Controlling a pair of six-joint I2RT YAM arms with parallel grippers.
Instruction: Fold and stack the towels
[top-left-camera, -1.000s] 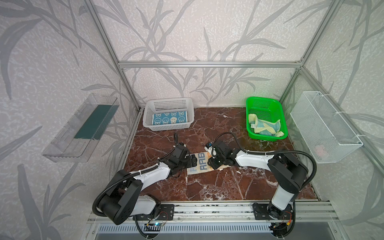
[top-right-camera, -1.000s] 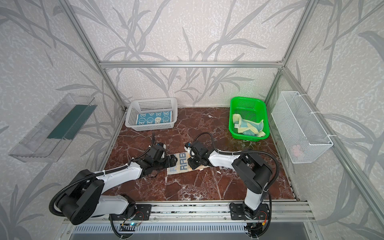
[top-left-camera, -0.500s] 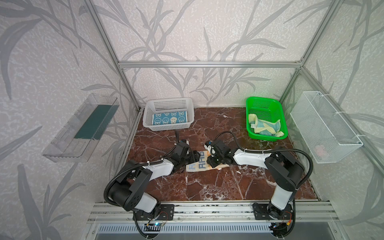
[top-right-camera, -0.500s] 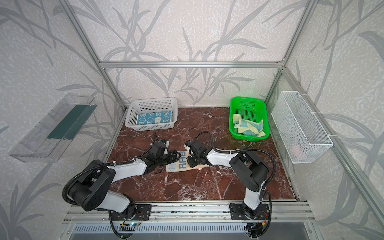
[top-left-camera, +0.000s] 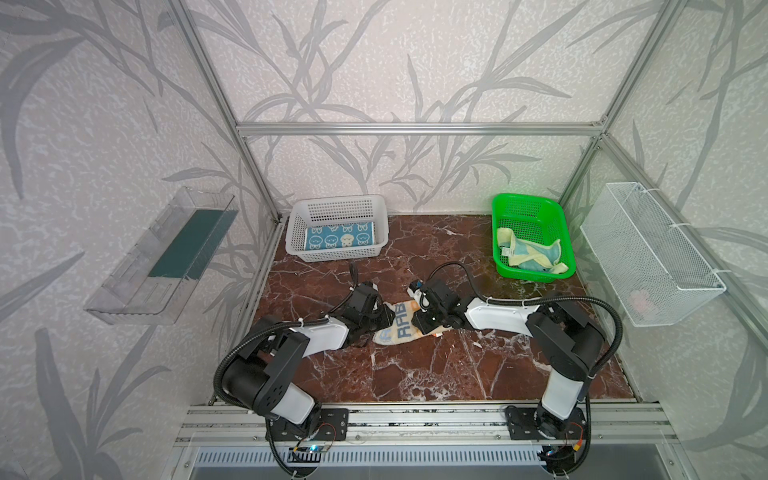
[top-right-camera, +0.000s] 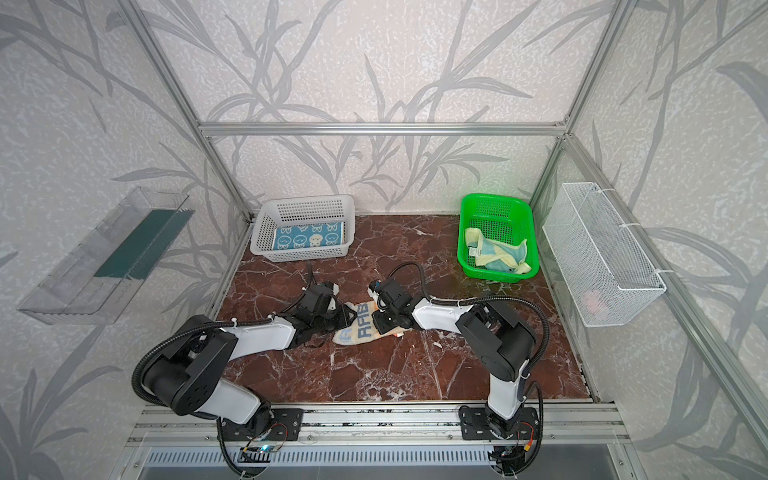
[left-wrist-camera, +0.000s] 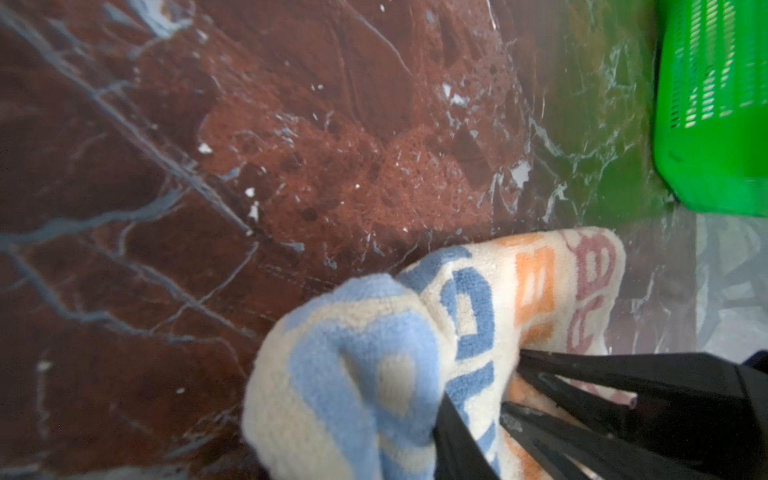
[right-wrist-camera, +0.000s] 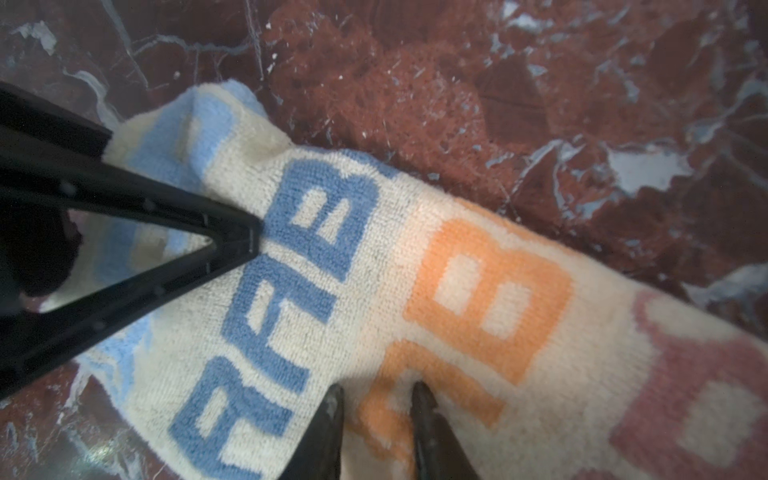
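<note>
The striped "RABBIT" towel (top-left-camera: 400, 328) (top-right-camera: 362, 327) lies rumpled on the marble floor between both grippers. My left gripper (top-left-camera: 380, 319) is shut on its blue end, and the cloth (left-wrist-camera: 374, 353) bunches up at the jaws. My right gripper (top-left-camera: 420, 323) (right-wrist-camera: 376, 399) pinches a ridge of the orange lettering (right-wrist-camera: 486, 286). The left gripper's fingers (right-wrist-camera: 232, 237) meet in a point on the blue letters. A folded blue towel with rabbit faces (top-left-camera: 338, 239) lies in the white basket (top-left-camera: 338, 203). A teal and yellow towel (top-left-camera: 530, 254) sits crumpled in the green basket (top-left-camera: 525, 199).
A white wire basket (top-left-camera: 648, 253) hangs on the right wall and a clear tray (top-left-camera: 162, 257) on the left wall. A metal rail (top-left-camera: 415, 415) runs along the front edge. The green basket's side (left-wrist-camera: 715, 104) shows in the left wrist view.
My left gripper has slid right onto the towel's blue end and shut on it. The towel has bunched narrower. The right gripper has hardly moved.
</note>
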